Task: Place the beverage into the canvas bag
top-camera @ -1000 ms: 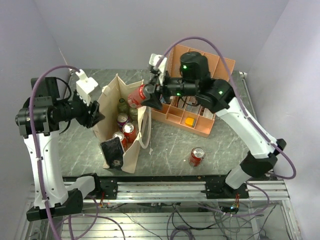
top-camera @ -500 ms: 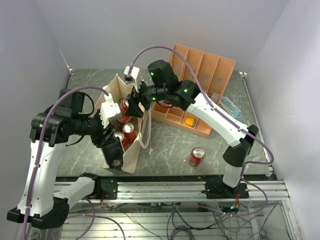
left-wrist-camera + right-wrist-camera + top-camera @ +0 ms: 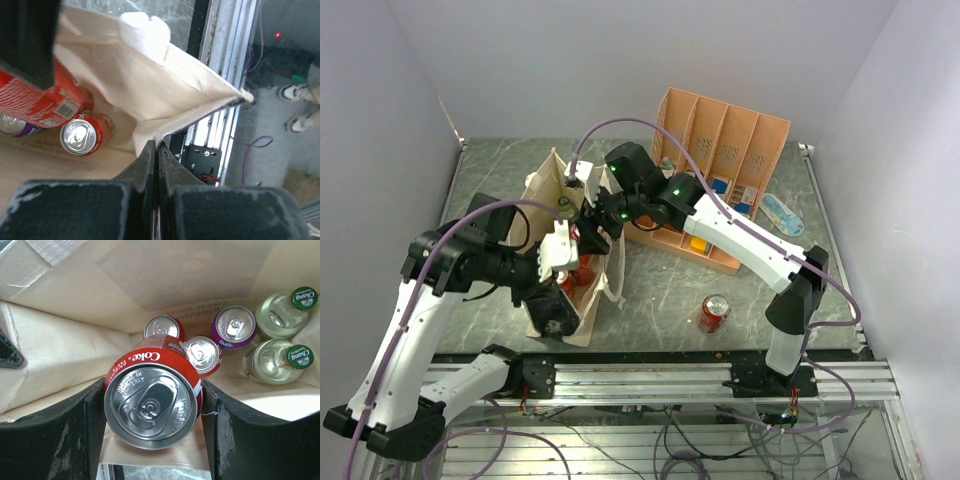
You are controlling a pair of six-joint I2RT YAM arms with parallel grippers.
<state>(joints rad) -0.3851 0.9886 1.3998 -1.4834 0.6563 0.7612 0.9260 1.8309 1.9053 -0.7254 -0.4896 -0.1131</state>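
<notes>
Pinching the bag (image 3: 165, 85) by its rim in our left gripper (image 3: 156, 150), we are clamping the can (image 3: 152, 400) in our right gripper (image 3: 152, 415); the other cans (image 3: 200, 354) crowding inside may be risking a topple.

Bright, even, diffuse overhead light; soft shadows only in top view. Overexposure on canvas bag (image 3: 150, 85) fabric toward 12 o'clock, left wrist; blur on left gripper (image 3: 154, 150) at 6 o'clock. Specular glare on Coke can (image 3: 150, 407) lid, right wrist.

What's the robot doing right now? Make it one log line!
right gripper: shut on Coke can, over open canvas bag | left gripper: pinching bag rim | can not released
</notes>
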